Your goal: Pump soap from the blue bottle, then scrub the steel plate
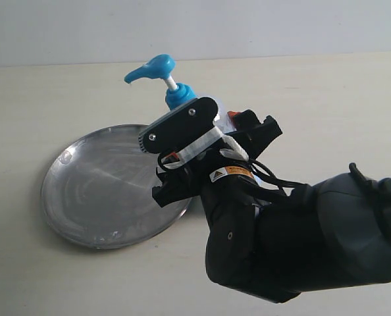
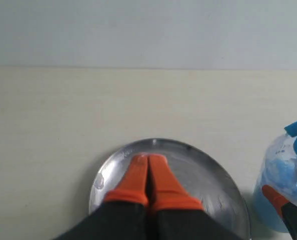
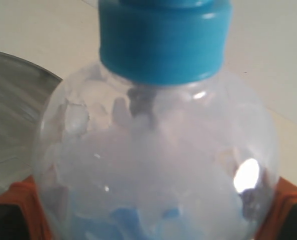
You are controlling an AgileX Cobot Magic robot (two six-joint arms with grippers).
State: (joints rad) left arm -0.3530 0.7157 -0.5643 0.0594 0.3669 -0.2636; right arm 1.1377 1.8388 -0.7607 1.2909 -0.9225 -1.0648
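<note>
The blue bottle (image 1: 180, 97) is held tilted beside the steel plate (image 1: 97, 197), its blue pump head (image 1: 153, 68) raised and its spout pointing over the plate. My right gripper (image 1: 202, 135) is closed around the bottle's clear body (image 3: 153, 150), with an orange finger (image 3: 23, 200) against each side. Light blue soap (image 3: 123, 220) shows low inside the bottle. A small pale blob (image 2: 99, 181) lies near the plate's rim. My left gripper (image 2: 148, 157) hangs shut and empty over the steel plate (image 2: 213, 185). The exterior view does not show the left arm.
The plate rests on a pale cream table (image 1: 327, 105) with a light wall behind. The bulky dark right arm (image 1: 301, 243) fills the lower right of the exterior view.
</note>
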